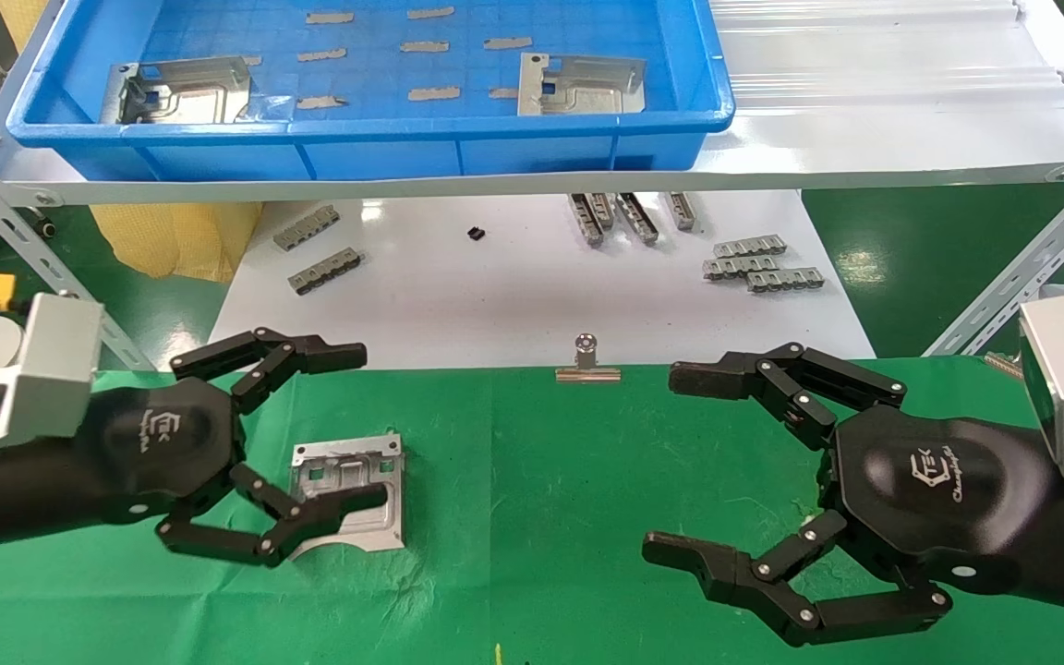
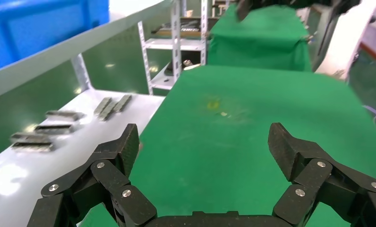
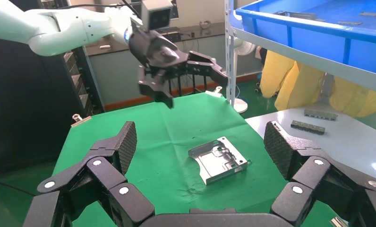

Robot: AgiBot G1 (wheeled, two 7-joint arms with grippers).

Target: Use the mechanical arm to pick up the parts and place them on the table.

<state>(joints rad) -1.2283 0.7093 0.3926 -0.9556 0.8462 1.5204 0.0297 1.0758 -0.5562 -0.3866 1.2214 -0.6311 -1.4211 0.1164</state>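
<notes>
One silver stamped part [image 1: 352,489] lies flat on the green cloth table [image 1: 541,517], left of centre; the right wrist view shows this part [image 3: 219,158] too. Two more parts [image 1: 186,90] [image 1: 580,83] rest in the blue bin. My left gripper [image 1: 368,425] hangs open, raised above the cloth and over the lying part, with nothing between its fingers [image 2: 205,142]. From the right wrist this left gripper [image 3: 195,87] shows well clear of the table. At the right, my right gripper [image 1: 666,464] is open and empty over bare cloth [image 3: 200,137].
The blue bin [image 1: 495,148] sits on a white metal shelf [image 1: 864,129] at the back, with slanted shelf legs [image 1: 1021,277] at both sides. Below it, a glossy white board [image 1: 495,296] carries grey toothed strips [image 1: 763,261]. A binder clip [image 1: 587,362] holds the cloth's far edge.
</notes>
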